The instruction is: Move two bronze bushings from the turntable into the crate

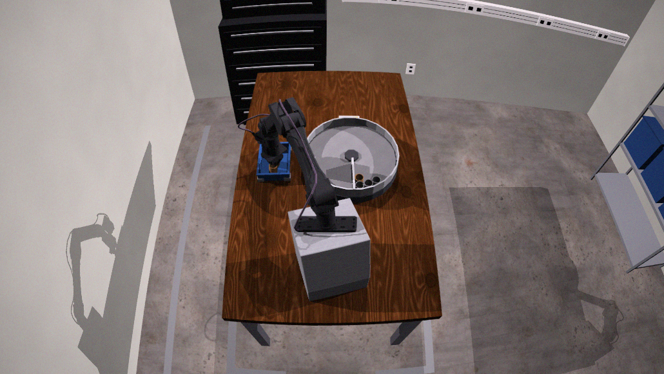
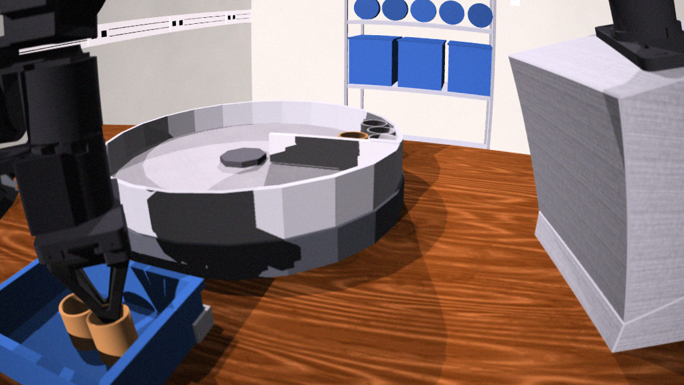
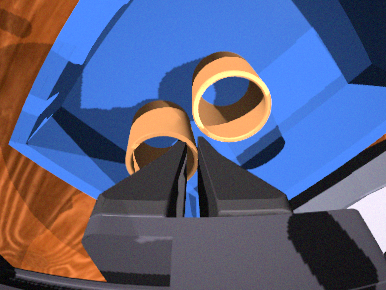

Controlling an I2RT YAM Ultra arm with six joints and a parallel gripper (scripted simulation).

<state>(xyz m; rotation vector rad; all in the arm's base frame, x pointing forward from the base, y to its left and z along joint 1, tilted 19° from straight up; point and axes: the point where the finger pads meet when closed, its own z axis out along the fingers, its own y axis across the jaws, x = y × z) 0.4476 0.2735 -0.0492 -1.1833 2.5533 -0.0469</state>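
Observation:
My gripper (image 2: 107, 312) is low inside the blue crate at the table's left. It is shut on the wall of a bronze bushing (image 3: 161, 139), which also shows in the exterior view (image 2: 112, 330). A second bronze bushing (image 3: 232, 105) (image 2: 74, 310) stands free in the crate right beside it. On the grey turntable (image 1: 352, 156), one bronze bushing (image 1: 358, 177) sits by the white divider, next to dark bushings (image 1: 371, 180) at the rim. I cannot tell whether the held bushing touches the crate floor.
The turntable's tall rim (image 2: 254, 181) stands close to the right of the crate. The arm's grey pedestal (image 1: 332, 253) sits at the table's front middle. A black drawer cabinet (image 1: 274, 51) stands behind the table.

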